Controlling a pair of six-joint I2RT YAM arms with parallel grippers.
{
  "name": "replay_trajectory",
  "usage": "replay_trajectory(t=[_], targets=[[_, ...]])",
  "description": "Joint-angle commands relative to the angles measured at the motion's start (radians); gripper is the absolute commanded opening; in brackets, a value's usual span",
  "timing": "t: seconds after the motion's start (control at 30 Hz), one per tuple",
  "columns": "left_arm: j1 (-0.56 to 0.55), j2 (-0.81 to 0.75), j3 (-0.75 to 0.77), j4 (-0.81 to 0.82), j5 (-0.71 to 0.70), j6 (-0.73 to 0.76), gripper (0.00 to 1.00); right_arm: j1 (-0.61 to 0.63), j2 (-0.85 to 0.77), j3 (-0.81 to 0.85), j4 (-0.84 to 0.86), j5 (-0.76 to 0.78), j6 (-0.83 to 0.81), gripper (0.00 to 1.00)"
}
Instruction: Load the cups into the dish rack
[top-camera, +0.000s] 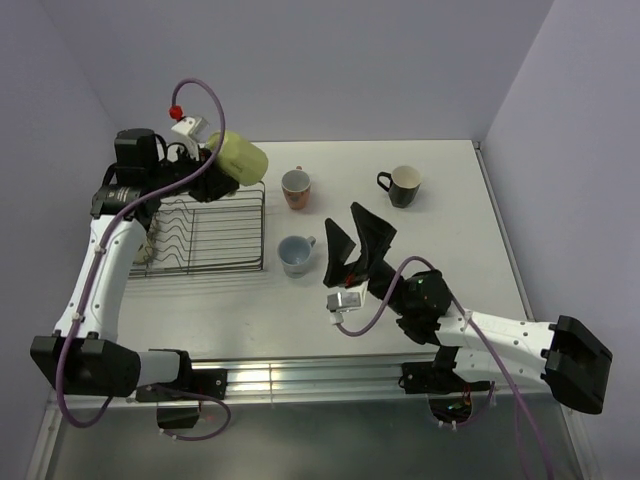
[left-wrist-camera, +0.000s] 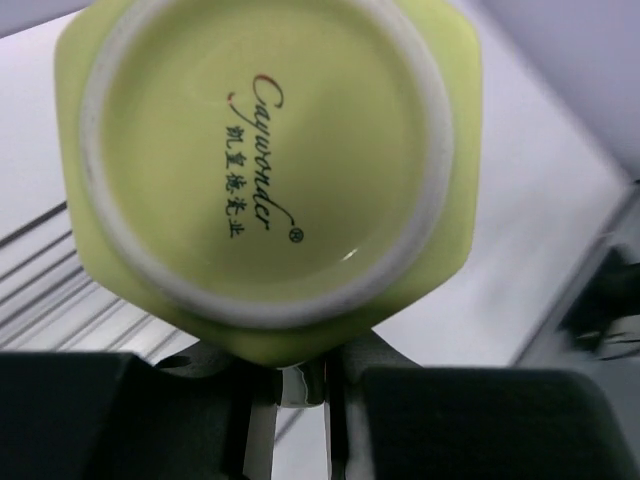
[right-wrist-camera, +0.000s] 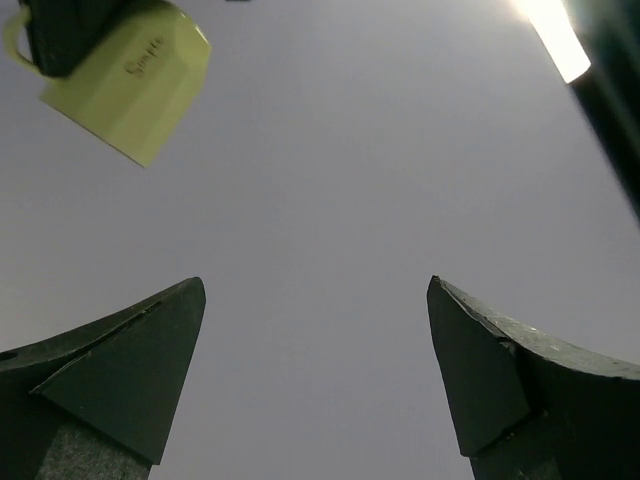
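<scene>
Pale yellow mug (top-camera: 240, 160) clenched in left gripper (top-camera: 212, 170), dish rack (top-camera: 205, 235) beneath.
Right gripper (top-camera: 343, 215) released, empty; light blue mug (top-camera: 297, 254) beside.

blue mug (top-camera: 295, 255) beside right tool (top-camera: 345, 215), gap ahead

In my left wrist view, the yellow mug (left-wrist-camera: 270, 170) fills the frame. Its upper side is cut off by the top edge, and the rack (left-wrist-camera: 40, 300) to its lower left is blurred. From above, my left arm (top-camera: 105, 255) covers the rack's left end. My right fingers (right-wrist-camera: 120, 380) run off the bottom edge.
</scene>
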Motion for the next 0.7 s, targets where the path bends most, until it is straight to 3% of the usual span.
replay_trajectory(t=[0.0, 0.37, 0.67], targets=[[0.013, 0.051, 0.075, -0.089, -0.193, 0.343, 0.0, -0.023, -0.03, 0.063, -0.127, 0.18, 0.126, 1.0], [0.073, 0.202, 0.101, -0.223, -0.043, 0.802, 0.0, -0.17, -0.047, 0.129, -0.423, 0.283, 0.309, 1.0], [0.073, 0.399, 0.229, -0.358, -0.057, 1.0, 0.0, -0.21, -0.067, 0.143, -0.51, 0.297, 0.367, 1.0]])
